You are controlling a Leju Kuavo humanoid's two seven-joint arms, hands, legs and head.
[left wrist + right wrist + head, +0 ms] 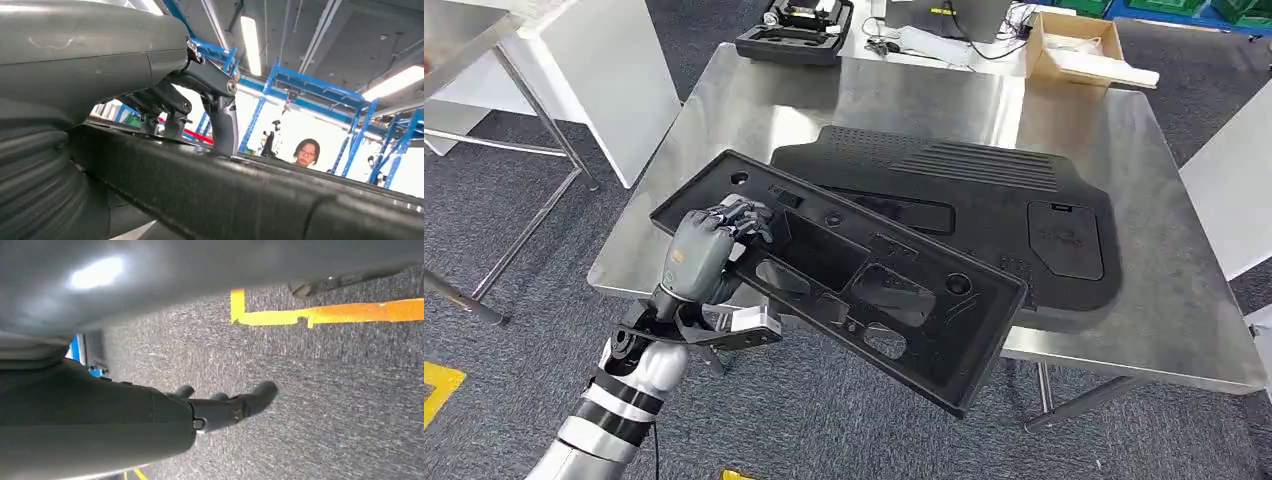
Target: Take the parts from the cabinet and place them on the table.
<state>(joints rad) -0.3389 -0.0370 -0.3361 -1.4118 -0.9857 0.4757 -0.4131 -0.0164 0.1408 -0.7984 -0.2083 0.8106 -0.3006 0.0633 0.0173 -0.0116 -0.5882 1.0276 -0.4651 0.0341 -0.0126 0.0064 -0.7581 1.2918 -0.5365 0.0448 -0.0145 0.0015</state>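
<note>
left hand (714, 245): clamped on the panel's (854, 275) left end, fingers over its top face.
right hand (225, 407): slack and holding nothing, hanging over the carpet (325, 390).
panel: flat black, several cutouts, long axis running from far left to near right; near-right end overhangs the surface (1114, 330) edge.
under it: larger black part (984, 200) lying on the surface.
next: likely lower and let go.

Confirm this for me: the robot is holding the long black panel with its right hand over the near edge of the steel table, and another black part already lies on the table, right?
Not quite. The left hand grips the long black panel, as the head view shows; the right hand hangs empty over the carpet. The rest holds: the panel is over the steel table's near edge, and another black part lies there.
</note>
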